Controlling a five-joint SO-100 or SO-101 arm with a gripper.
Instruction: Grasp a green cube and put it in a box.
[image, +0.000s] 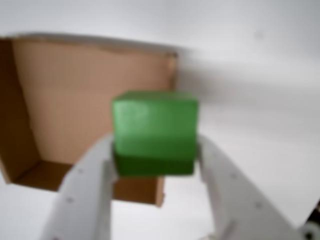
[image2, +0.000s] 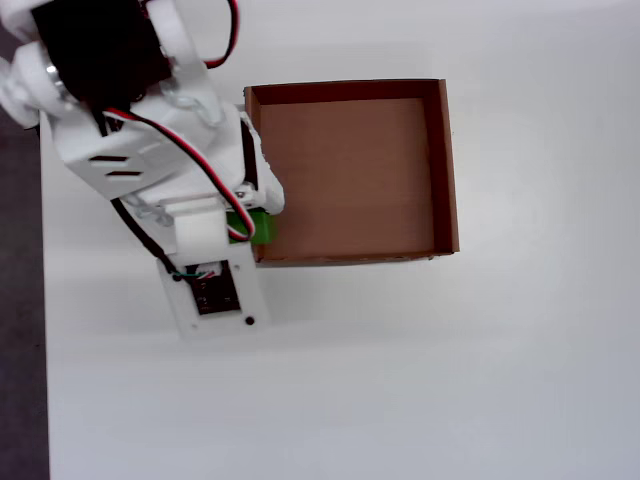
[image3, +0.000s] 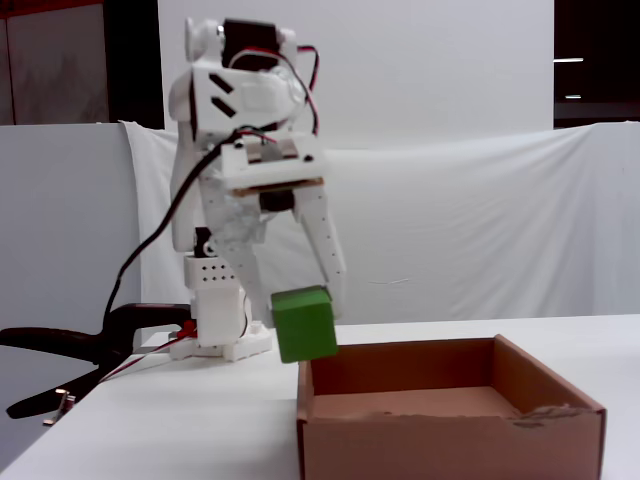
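My gripper (image: 155, 150) is shut on the green cube (image: 154, 131), both white fingers pressed against its sides. In the fixed view the green cube (image3: 304, 323) hangs in the air just above the left wall of the box (image3: 450, 440), clear of the table. From overhead only a sliver of the green cube (image2: 262, 229) shows under the gripper (image2: 255, 222), at the lower left corner of the brown cardboard box (image2: 350, 170). The wrist view shows the box (image: 75, 105) behind and left of the cube, with nothing inside it.
The white table (image2: 450, 380) spreads around the box. The arm's base (image3: 215, 345) stands at the back left in the fixed view, with a black clamp (image3: 90, 345) at the table's left edge. A white cloth backdrop (image3: 450, 220) hangs behind.
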